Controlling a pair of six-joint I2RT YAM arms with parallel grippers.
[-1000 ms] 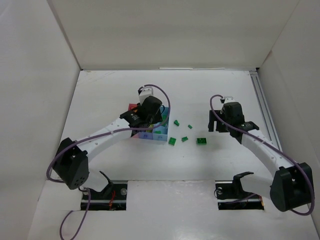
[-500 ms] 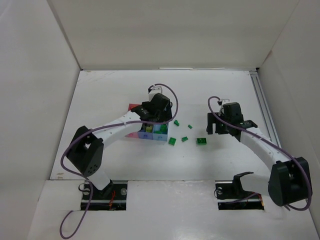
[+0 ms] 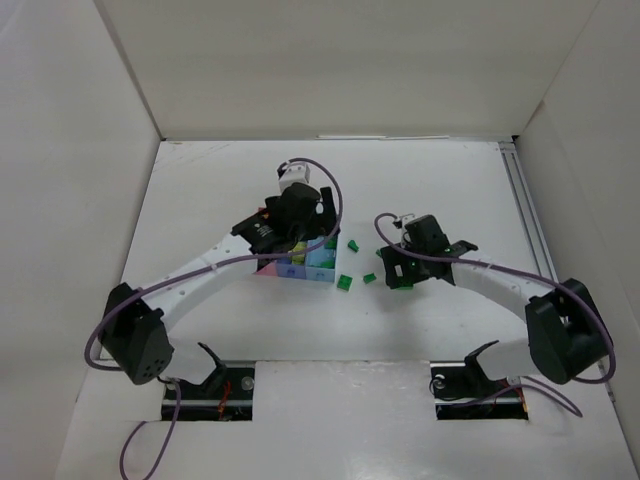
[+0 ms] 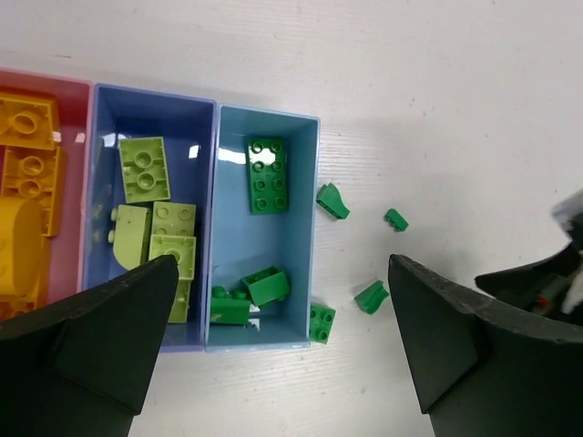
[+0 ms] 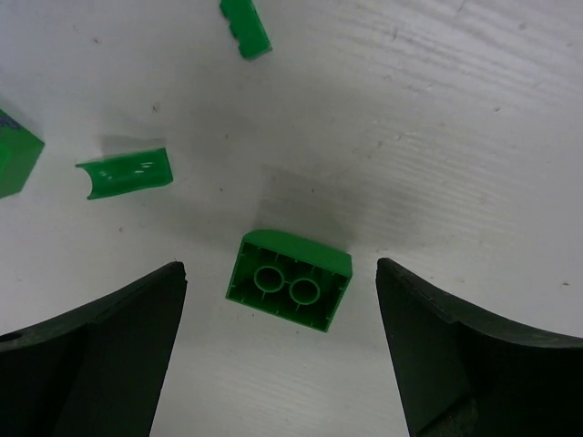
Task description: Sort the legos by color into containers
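Note:
Three joined containers sit mid-table. The pink bin [image 4: 46, 80] holds orange-yellow legos [image 4: 27, 173], the purple-blue bin [image 4: 191, 127] lime ones [image 4: 146, 168], and the light blue bin [image 4: 241, 237] dark green ones [image 4: 267, 175]. My left gripper [image 4: 282, 300] hangs open and empty above the light blue bin [image 3: 318, 262]. Loose dark green pieces [image 4: 332, 201] lie just right of the bins. My right gripper [image 5: 281, 282] is open low over the table, its fingers on either side of an upside-down dark green brick [image 5: 288, 280] without touching it.
More small green pieces lie on the table: a curved one [image 5: 124, 172], one further off [image 5: 245, 26], and a square one [image 4: 321, 321] against the light blue bin's corner. White walls enclose the table [image 3: 230, 190], with a rail [image 3: 525, 210] along its right side.
My left gripper has opened wide above the bins. My right arm has swung left, and its open gripper now straddles the green brick that lay to its left.

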